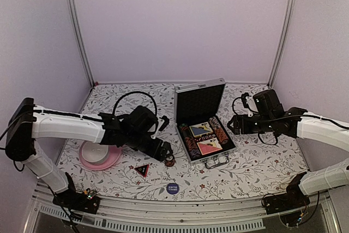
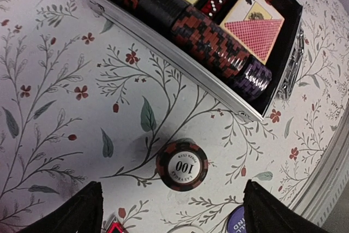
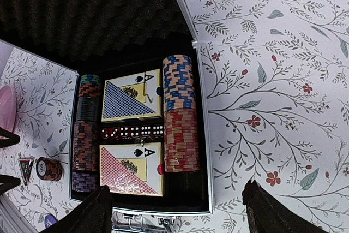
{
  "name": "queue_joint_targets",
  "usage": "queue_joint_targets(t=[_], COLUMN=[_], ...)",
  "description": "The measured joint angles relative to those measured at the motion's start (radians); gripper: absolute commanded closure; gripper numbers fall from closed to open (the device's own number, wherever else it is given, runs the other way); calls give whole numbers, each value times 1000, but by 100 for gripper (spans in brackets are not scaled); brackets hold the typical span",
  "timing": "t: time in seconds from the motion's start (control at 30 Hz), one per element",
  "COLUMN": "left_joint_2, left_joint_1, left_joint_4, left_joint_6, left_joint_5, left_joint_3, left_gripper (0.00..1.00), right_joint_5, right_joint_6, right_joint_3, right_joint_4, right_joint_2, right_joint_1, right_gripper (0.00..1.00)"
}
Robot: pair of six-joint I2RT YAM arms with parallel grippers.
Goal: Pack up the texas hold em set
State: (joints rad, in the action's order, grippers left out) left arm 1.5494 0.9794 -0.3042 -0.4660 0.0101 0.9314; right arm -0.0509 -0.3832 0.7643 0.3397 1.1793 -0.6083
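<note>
The silver case (image 1: pixel 183 97) stands open mid-table, its black-lined lid upright. It holds two card decks (image 3: pixel 131 102), rows of striped chips (image 3: pixel 180 129) and a row of red dice (image 3: pixel 132 131). A small stack of red-black chips marked 100 (image 2: pixel 181 165) lies on the table left of the case (image 2: pixel 163 53), also seen from above (image 1: pixel 170 162). My left gripper (image 2: pixel 174 214) is open above the table beside that stack, empty. The red-black triangle (image 1: pixel 142 169) and blue disc (image 1: pixel 172 188) lie near the front edge. My right gripper (image 3: pixel 177 211) is open, hovering at the case's right side (image 1: pixel 233 125). No small brown box shows.
A pink plate (image 1: pixel 112 161) with a white bowl (image 1: pixel 96 151) sits at the left, under my left arm. The case's metal handle (image 1: pixel 217 161) points toward the table's front edge. White walls close off the back and sides.
</note>
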Motion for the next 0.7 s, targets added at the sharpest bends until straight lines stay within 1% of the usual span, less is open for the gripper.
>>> queue_joint_targets(t=[0.17,0.37,0.57,0.7], left_joint_2=[121,204,245,270], left_joint_1=[67,110,134,146], left_joint_4=[-13,-53,-94,-126], left_joint_6=[1,7,9,8], left_joint_5=[24,82,129,163], left_joint_3=[90,179,207,215], left_gripper=[10,9,9,10], right_joint_5=[-18,-27,-34,-40], right_joint_6=[-14,-25,-33,-40], right_joint_3=[0,0,-3,-8], right_joint_4=[-2,-4,-6,-6], right_joint_2=[9,8,8,8], right_joint_1=[0,0,0,0], right_gripper=[16,16,16,16])
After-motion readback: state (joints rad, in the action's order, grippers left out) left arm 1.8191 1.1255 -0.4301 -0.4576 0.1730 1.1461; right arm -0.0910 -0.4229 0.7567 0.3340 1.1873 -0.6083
